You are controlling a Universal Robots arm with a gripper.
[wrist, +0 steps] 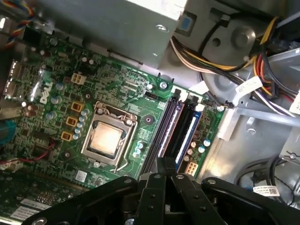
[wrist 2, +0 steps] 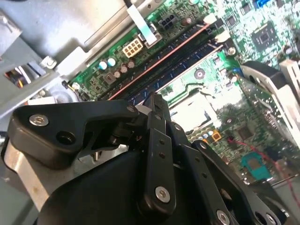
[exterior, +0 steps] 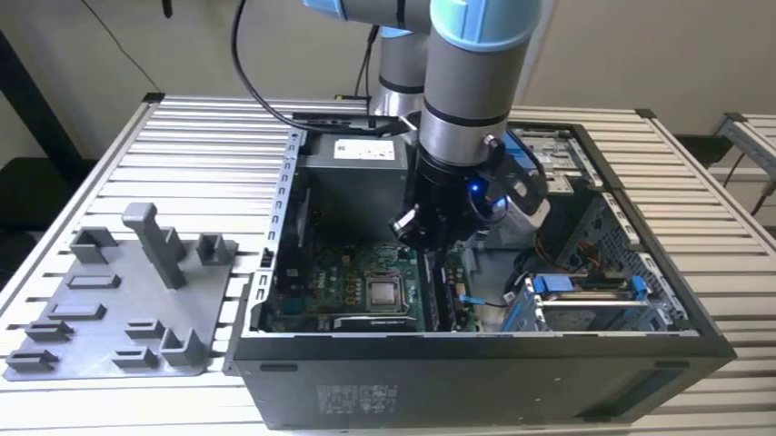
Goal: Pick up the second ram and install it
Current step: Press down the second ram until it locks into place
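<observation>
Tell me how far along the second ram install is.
Looks done: the pick-up. The gripper is inside the open computer case, right over the memory slots beside the processor socket. In hand: placing. A long dark strip, probably the second ram, lies along the slots under the gripper's tip. Left: I cannot tell whether it is fully seated.

Green motherboard [wrist: 117, 93]; black claw [exterior: 415, 238]

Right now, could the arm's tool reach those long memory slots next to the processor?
Probably yes. The tool hangs just above the memory slots inside the open computer case, with nothing between them; the cable bundle lies off to one side.
</observation>
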